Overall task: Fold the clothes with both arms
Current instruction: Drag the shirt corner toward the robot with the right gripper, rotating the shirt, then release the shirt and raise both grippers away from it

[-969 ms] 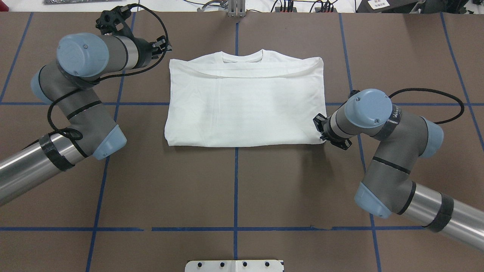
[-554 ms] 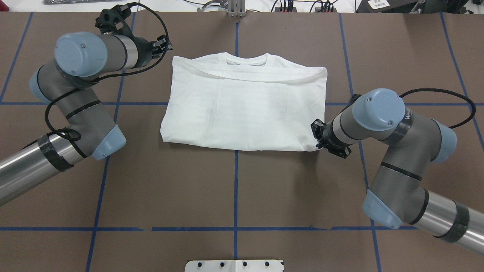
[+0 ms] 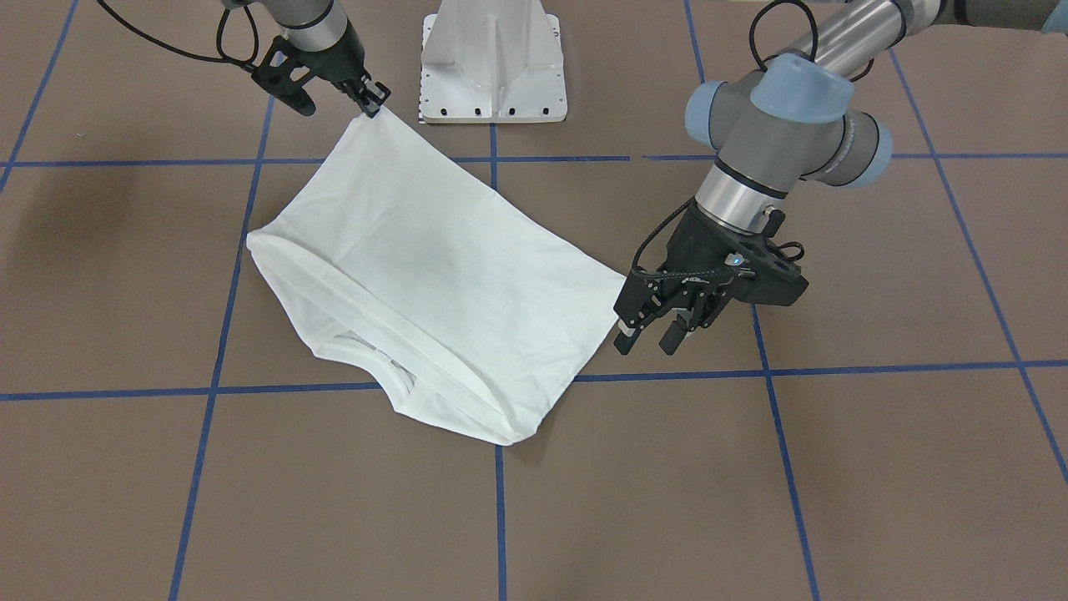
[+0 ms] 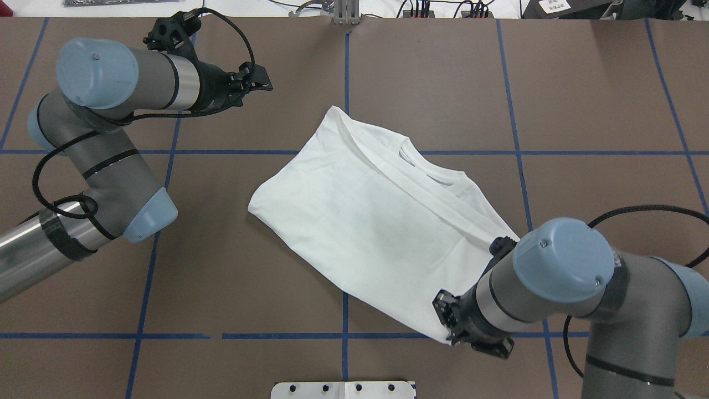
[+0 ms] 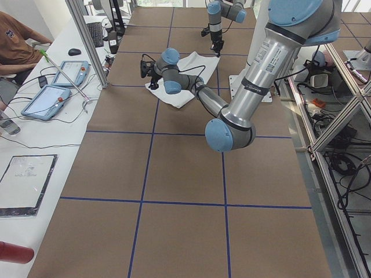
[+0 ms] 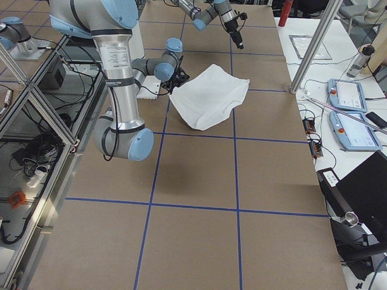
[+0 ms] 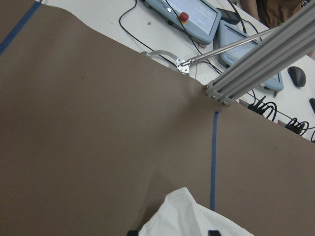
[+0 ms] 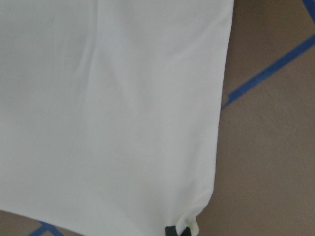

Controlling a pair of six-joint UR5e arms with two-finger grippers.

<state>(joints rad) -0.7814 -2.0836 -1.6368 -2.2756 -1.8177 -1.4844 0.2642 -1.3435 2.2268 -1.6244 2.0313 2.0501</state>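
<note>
The white T-shirt [image 4: 376, 221] lies folded and turned diagonally on the brown table, its collar [image 4: 426, 166] facing the far right. It also shows in the front view [image 3: 434, 275]. My right gripper [image 4: 447, 328] is shut on the shirt's near corner by the table's front edge; the front view [image 3: 374, 107] shows the pinch, and the right wrist view shows the cloth [image 8: 108, 108]. My left gripper [image 4: 266, 84] is open and empty at the far left, apart from the shirt. In the front view [image 3: 647, 340] its jaws stand apart. The left wrist view shows a shirt corner [image 7: 192, 221] below it.
The white pedestal base [image 4: 343, 389] stands at the near edge, close to my right gripper. Blue tape lines [image 4: 344, 72] cross the table. Tablets [image 6: 347, 96] and an aluminium post [image 6: 314, 45] stand along the far edge. An operator [image 5: 17, 40] sits beyond it.
My right gripper has pulled its shirt corner toward the near edge. The shirt has swung diagonal and slid away from the left gripper, which has shifted slightly right.
</note>
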